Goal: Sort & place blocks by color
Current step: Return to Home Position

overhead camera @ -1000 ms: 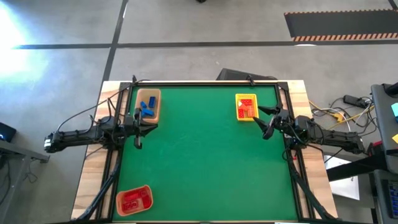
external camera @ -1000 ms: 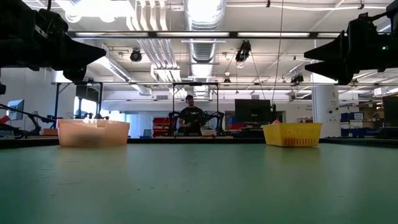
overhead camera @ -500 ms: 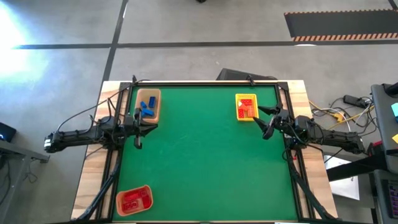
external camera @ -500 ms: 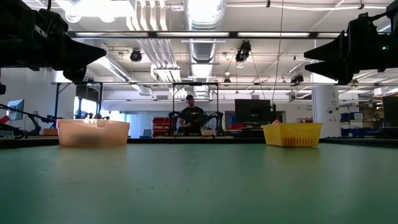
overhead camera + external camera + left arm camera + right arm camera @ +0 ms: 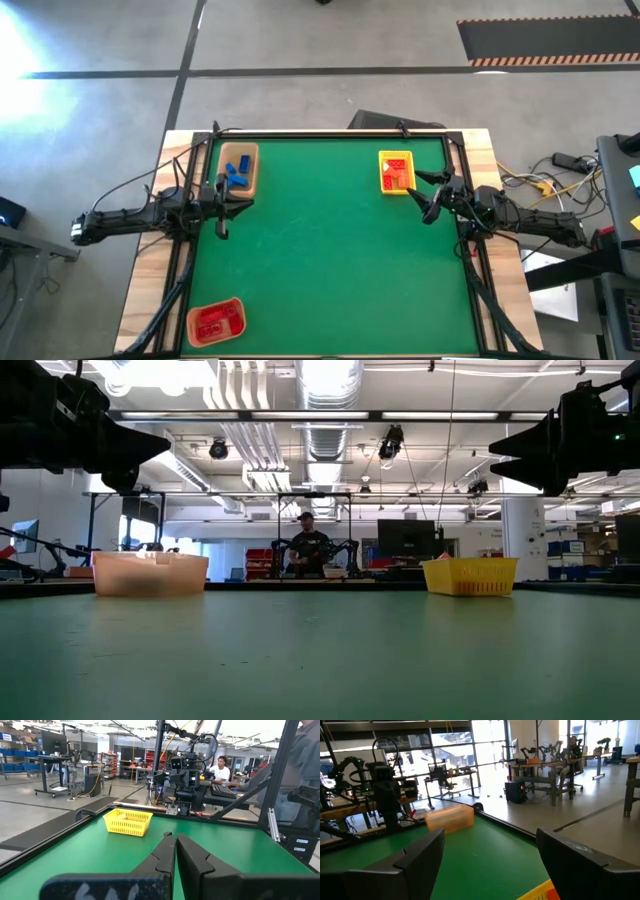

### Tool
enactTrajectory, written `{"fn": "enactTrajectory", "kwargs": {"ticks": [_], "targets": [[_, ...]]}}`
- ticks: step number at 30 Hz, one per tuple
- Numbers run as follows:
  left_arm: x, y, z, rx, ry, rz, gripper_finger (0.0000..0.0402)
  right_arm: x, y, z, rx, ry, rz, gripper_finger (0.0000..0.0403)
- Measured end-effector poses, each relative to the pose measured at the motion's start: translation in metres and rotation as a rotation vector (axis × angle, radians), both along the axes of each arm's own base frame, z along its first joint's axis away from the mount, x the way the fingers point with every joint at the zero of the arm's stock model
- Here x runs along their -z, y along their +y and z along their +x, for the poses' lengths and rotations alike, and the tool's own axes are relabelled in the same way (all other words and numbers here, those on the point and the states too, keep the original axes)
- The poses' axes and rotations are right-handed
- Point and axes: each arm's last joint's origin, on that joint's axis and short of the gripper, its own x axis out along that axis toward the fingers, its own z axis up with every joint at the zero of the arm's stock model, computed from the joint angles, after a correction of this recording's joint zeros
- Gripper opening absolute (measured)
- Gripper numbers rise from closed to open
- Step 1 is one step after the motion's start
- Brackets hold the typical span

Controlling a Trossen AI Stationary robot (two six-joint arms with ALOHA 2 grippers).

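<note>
The blocks all lie in trays. Blue blocks (image 5: 236,172) sit in the tan tray (image 5: 250,182) at the far left. Orange and red blocks (image 5: 397,176) fill the yellow tray (image 5: 383,158) at the far right, and red blocks (image 5: 212,321) lie in the orange tray (image 5: 236,304) at the near left corner. My left gripper (image 5: 240,204) hovers level at the table's left edge, just near of the tan tray, shut and empty (image 5: 175,847). My right gripper (image 5: 422,196) hovers level at the right edge beside the yellow tray, open and empty (image 5: 490,865).
The green mat (image 5: 330,250) stretches between the trays inside a black frame (image 5: 330,133). In the low view both grippers (image 5: 155,448) (image 5: 505,452) hang well above the mat. People sit at desks in the room beyond the table.
</note>
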Motion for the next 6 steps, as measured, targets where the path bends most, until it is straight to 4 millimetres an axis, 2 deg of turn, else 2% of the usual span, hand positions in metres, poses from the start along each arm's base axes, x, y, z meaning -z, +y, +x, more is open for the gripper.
{"fn": "enactTrajectory", "kwargs": {"ticks": [6], "targets": [[0.0, 0.0, 0.0, 0.0, 0.0, 0.0, 0.0, 0.0, 0.0, 0.0, 0.0, 0.0, 0.0, 0.03]]}}
